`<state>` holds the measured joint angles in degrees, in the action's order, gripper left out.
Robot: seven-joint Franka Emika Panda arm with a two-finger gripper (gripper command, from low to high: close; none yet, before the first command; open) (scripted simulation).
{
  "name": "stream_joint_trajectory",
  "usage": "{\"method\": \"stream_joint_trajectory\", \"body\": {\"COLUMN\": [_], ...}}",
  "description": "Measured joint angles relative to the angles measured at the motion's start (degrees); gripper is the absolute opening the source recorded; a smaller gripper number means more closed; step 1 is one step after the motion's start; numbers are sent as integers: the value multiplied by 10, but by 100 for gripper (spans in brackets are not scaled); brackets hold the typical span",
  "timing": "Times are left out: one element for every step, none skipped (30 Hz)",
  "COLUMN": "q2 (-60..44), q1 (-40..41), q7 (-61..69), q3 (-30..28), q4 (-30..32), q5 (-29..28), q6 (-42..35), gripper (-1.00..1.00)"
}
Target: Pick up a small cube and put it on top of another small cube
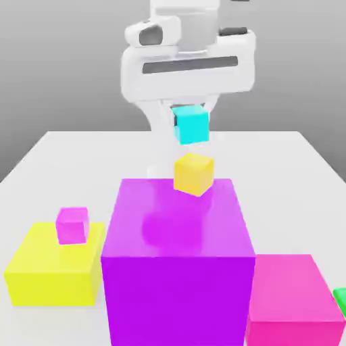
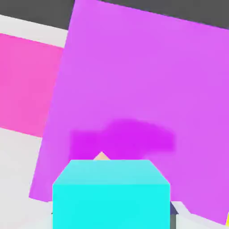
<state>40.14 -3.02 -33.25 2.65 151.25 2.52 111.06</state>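
One cyan cube (image 1: 192,125) hangs pinched in the claw (image 1: 192,108), above a yellow cube (image 1: 194,174) on the big purple block (image 1: 178,223).

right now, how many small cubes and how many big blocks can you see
Small cubes: 3 (cyan, yellow, magenta)
Big blocks: 4 (purple, yellow, pink, green, cut off at the edge so its full size is unclear)
Total: 7

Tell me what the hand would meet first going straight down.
Probably the yellow cube, with the held cyan cube touching it first; whether they line up exactly in depth is unclear.
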Motion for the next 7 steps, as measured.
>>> {"method": "stream_joint_trajectory", "body": {"q2": [0, -4, -10, -16, -16, -16, -16], "q1": [-1, -1, -1, -1, -1, -1, -1], "q7": [0, 0, 1, 2, 2, 2, 2], "q3": [3, 5, 6, 8, 8, 8, 8], "q4": [16, 32, 49, 64, 64, 64, 64], "q5": [0, 1, 2, 3, 4, 4, 4], "q6": [16, 37, 59, 80, 80, 80, 80], "gripper": [-100, -100, -100, 100, 100, 100, 100]}}
